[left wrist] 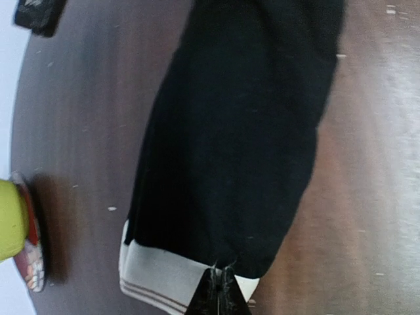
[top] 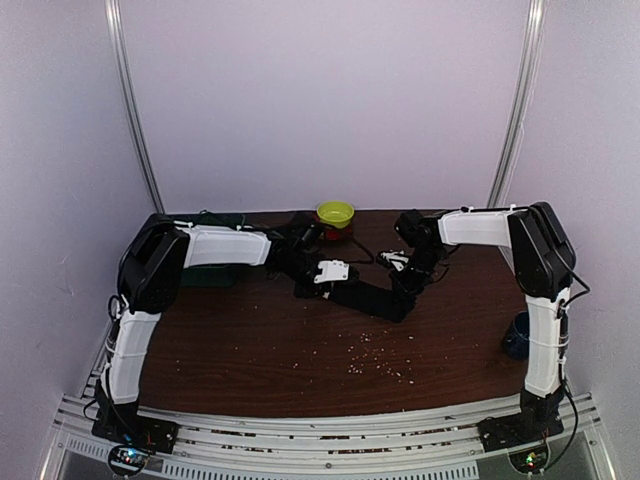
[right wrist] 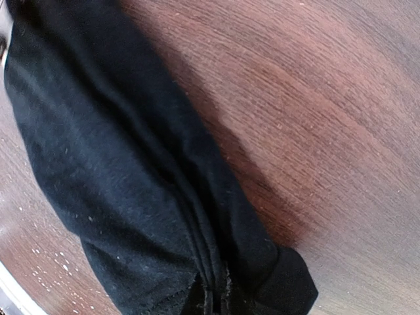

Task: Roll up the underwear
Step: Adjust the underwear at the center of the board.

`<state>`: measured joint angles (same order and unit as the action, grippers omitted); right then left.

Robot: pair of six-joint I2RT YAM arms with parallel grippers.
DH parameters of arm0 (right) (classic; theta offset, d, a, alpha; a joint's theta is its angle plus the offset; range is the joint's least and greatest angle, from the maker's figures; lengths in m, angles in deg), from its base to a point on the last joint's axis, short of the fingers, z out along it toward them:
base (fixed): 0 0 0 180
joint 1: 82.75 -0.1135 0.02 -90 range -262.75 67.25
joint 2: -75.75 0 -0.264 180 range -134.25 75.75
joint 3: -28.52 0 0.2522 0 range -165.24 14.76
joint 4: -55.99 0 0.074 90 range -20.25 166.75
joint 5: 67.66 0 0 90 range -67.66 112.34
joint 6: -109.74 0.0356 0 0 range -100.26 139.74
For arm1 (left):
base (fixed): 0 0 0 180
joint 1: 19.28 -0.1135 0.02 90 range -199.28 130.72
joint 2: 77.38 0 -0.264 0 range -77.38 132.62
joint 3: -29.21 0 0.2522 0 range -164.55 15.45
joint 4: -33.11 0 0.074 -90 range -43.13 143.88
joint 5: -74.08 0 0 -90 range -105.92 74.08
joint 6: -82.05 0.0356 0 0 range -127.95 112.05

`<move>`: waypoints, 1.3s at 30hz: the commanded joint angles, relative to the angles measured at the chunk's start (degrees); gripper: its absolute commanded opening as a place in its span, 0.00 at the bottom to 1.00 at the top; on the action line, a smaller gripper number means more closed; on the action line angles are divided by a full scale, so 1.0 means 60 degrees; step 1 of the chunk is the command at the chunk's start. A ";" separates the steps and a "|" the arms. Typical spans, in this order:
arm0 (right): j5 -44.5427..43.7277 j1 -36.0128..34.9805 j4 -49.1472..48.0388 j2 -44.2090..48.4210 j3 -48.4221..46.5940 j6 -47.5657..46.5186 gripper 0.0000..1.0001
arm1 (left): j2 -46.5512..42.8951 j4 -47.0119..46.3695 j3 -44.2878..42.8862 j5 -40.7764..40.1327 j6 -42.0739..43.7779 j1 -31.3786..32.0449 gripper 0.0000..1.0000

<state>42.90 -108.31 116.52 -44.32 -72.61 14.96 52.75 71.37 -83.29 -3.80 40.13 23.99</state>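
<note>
One underwear (top: 370,297) | left end effector (left wrist: 220,289) pinches white band (left wrist: 164,275) | right end effector (right wrist: 215,295) pinches opposite end

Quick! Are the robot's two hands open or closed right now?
Left gripper: closed, pinching the plain black fabric underwear at its white-banded end.
Right gripper: closed on that underwear's other end.

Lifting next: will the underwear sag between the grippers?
Probably floppy: the underwear creases softly at the right gripper. Pinched only at its ends, the left gripper at the white band, its middle would likely sag. Thin cloth, so probably light.
</note>
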 commanded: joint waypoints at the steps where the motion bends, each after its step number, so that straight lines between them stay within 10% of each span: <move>1: -0.0218 0.0100 -0.0202 -0.0306 0.0330 -0.0164 0.00 | 0.0409 -0.1391 -0.0400 -0.1365 -0.0434 -0.0062 0.04; 12: -0.0565 0.0143 -0.0135 -0.0087 0.0207 -0.0135 0.02 | 0.2172 0.0604 -0.2040 -0.1486 -0.0487 -0.0059 0.05; 24: -0.1915 0.0088 -0.1893 0.3403 0.1090 0.0904 0.39 | 0.1848 0.2492 -0.2271 -0.0927 -0.1232 -0.0065 0.07; 27: -0.2129 0.0093 -0.2705 0.3817 0.1809 0.1113 0.43 | 0.1476 0.2203 -0.1954 -0.1297 -0.1379 -0.0089 0.22; 33: -0.2909 0.0125 -0.3413 0.3302 0.2176 0.1514 0.52 | 0.1055 0.1924 -0.2395 -0.1367 -0.1588 -0.0223 0.92; 39: -0.3325 0.0252 -0.3814 0.2538 0.2223 0.1532 0.57 | 0.0182 0.1955 -0.2617 -0.1357 -0.1752 -0.0240 0.98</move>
<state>27.27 -107.61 96.85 -27.36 -59.15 23.12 59.06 80.46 -98.35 -11.40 30.86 22.72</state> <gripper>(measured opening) 0.550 0.979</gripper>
